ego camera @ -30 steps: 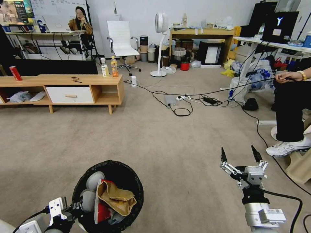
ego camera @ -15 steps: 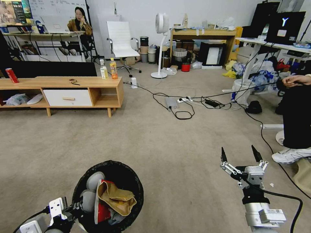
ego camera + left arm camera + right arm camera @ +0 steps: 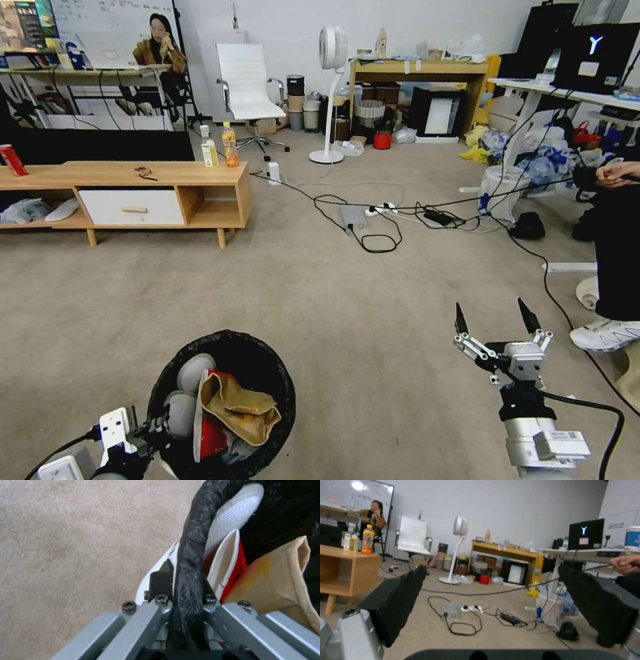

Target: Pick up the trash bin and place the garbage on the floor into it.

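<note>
The trash bin, lined with a black bag, hangs low at my left, its rim clamped in my left gripper. One fingertip sits outside the rim and the other inside, so the left gripper is shut on it. Garbage lies inside: a tan cardboard tray, a red-white crushed cup and a pale cloth. My right gripper hovers open and empty over the bare carpet floor, to the right of the bin.
A low wooden cabinet stands at the far left with bottles and an upright red can on it. Cables and a power strip cross the carpet ahead. A person's leg and white shoe are close on the right, a hand holding a cable.
The whole head view has shifted: the cabinet has slid left and lower, the shoe right and lower, so the camera has moved. Both grippers and the bin hold their places in the picture.
</note>
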`<state>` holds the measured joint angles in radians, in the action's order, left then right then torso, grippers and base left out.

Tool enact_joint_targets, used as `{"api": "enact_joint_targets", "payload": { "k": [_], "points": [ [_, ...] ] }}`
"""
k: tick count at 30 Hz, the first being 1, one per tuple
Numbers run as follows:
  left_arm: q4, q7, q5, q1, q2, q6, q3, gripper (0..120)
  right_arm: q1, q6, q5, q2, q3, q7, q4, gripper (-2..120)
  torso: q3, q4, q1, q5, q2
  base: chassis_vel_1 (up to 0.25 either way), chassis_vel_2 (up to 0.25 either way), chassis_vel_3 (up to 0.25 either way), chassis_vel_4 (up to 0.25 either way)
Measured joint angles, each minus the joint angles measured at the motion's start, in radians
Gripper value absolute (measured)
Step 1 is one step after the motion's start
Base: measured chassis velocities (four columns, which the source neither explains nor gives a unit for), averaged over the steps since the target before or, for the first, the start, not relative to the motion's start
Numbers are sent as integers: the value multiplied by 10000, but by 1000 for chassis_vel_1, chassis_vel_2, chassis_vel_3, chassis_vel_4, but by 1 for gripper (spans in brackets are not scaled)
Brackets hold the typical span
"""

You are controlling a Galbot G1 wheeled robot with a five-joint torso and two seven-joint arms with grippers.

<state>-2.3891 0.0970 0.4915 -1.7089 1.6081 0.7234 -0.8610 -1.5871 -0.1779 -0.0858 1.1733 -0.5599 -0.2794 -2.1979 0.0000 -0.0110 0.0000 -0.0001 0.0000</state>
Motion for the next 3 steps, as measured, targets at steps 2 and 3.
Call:
{"api": "enact_joint_targets", "payload": {
  "k": [2,3],
  "points": [
    [-1,0,0,-5,0,-1,0,3,-8,-11,9,0,-3,0,-1,100,0,1,0,0,0,-101,103,117,-84],
    [-1,0,-1,-7,0,-3,0,3,-13,-20,13,0,-5,0,-1,100,0,2,0,2,-1,-101,87,74,-84]
  ]
}}
